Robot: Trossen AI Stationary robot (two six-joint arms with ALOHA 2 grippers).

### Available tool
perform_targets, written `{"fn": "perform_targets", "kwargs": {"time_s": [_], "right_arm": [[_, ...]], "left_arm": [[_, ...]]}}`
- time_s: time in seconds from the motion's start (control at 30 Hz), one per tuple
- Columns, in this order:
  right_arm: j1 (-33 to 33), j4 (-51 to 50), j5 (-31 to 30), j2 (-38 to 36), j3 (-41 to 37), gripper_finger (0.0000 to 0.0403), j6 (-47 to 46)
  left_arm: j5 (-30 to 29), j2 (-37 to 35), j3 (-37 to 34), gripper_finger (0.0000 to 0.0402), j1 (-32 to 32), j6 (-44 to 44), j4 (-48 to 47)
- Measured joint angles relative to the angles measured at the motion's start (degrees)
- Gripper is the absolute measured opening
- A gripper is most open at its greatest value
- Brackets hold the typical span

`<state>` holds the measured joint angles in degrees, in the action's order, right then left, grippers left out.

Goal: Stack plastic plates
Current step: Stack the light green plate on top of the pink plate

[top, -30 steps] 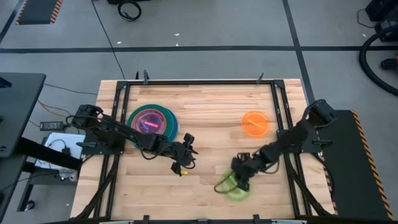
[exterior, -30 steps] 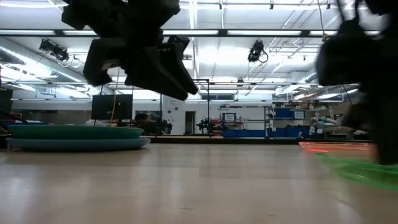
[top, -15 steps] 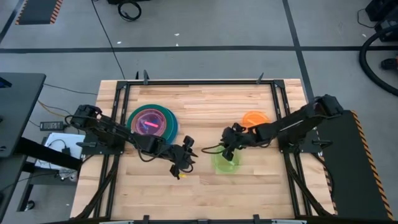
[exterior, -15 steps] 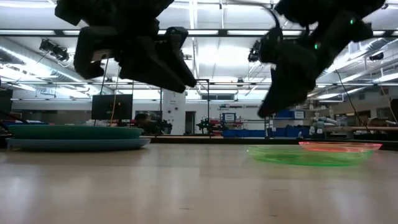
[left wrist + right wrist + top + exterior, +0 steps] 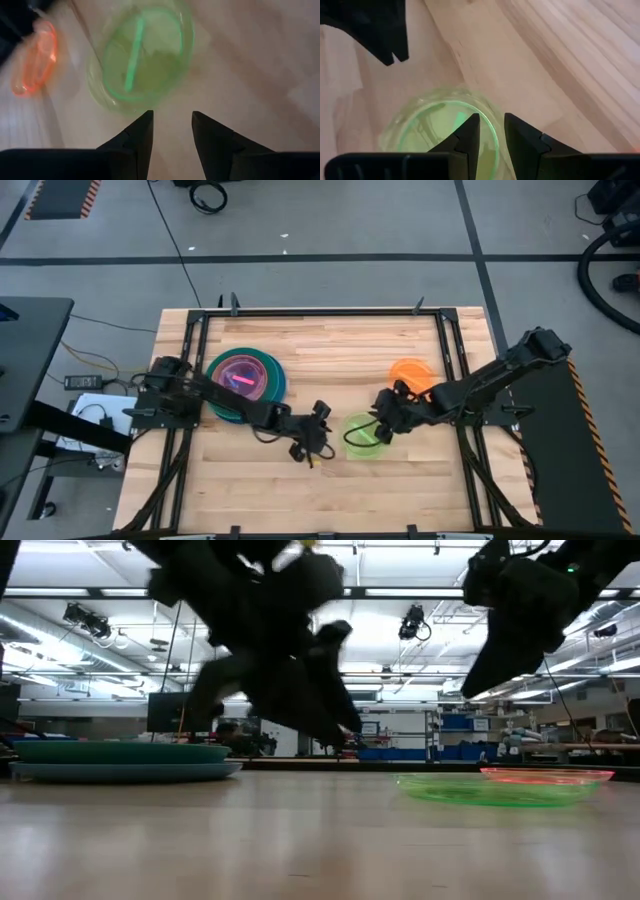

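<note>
The lime plate (image 5: 365, 436) lies flat on the table near its middle, also visible in the low view (image 5: 480, 788) and both wrist views (image 5: 142, 55) (image 5: 445, 132). The orange plate (image 5: 408, 373) rests flat behind it. On the left stands a stack (image 5: 245, 375) with a pink plate on top and teal and blue rims showing (image 5: 120, 760). My right gripper (image 5: 383, 430) (image 5: 492, 122) hovers open above the lime plate's right edge, clear of it in the low view (image 5: 475, 685). My left gripper (image 5: 320, 442) (image 5: 172, 117) is open just left of the lime plate, raised off the table.
A black frame (image 5: 445, 350) runs along the table's edges. Bare wood lies along the near edge (image 5: 330, 500) and the far middle (image 5: 340, 345). The two grippers stand close together on either side of the lime plate.
My right gripper carried the tilted lime plate from near the table's near edge toward the middle and let it go. The plate now lies flat, and the gripper has drawn back up and to the right. My left gripper has moved right, toward the lime plate.
</note>
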<state>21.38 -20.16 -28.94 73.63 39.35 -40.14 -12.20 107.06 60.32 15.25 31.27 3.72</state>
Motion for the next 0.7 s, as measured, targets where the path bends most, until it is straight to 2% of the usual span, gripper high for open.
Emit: {"fn": "perform_targets", "kwargs": {"time_s": [0.3, 0.43, 0.7], "right_arm": [[4.56, -5.72, -4.79, -0.82, -0.05, 0.0100, -5.56], [5.52, -7.22, -6.22, -0.80, -0.43, 0.0100, -7.97], [6.85, -6.30, -7.94, -0.48, -0.95, 0.0100, -9.95]], "left_arm": [[1.21, 9.17, 10.02, 0.0142, -1.06, 10.95, -5.01], [1.13, 11.07, 10.56, 0.0142, -1.73, 15.81, -3.65], [3.30, 12.70, 11.51, 0.0142, -2.58, 16.09, -2.63]]}}
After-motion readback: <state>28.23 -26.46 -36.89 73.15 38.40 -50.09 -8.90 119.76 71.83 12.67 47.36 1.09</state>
